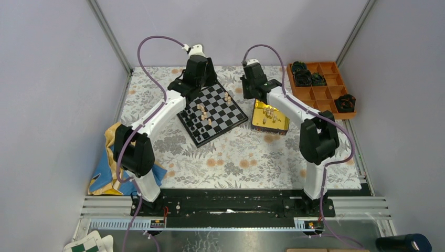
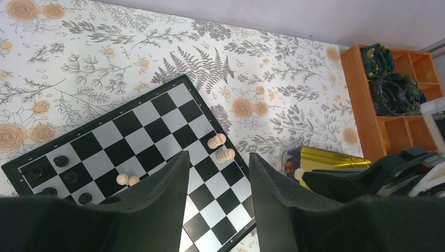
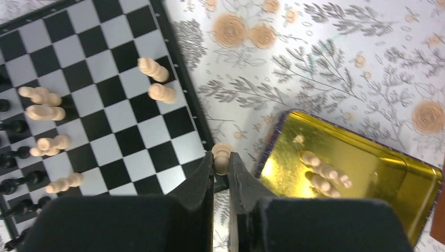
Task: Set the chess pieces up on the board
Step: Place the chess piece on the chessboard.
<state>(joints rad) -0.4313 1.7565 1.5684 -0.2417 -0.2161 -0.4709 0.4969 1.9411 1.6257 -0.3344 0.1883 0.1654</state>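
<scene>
Got a tan pawn (image 3: pixel 222 156) pinched in the right gripper (image 3: pixel 221 164), fingers nearly closed around it, right over the flowery table cover (image 3: pixel 315 68) in the gap between the board (image 3: pixel 134 134) and the gold tin (image 3: pixel 378 178). Can see a few more tan pieces (image 3: pixel 322 170) inside the tin. On the board: two tan pieces (image 3: pixel 157 81) by the edge nearest the tin, a loose bunch of others (image 3: pixel 44 105) mid-board, and black pieces (image 3: pixel 13 157) along the side away from the tin. Found the board sitting crooked around mid-table. Also got the left gripper (image 2: pixel 219 157) hovering over the board, about half open, gripping nothing. Then an orange tray (image 1: pixel 321 100) off to the far right, plus a blue-and-yellow cloth (image 1: pixel 105 168) on the left.
</scene>
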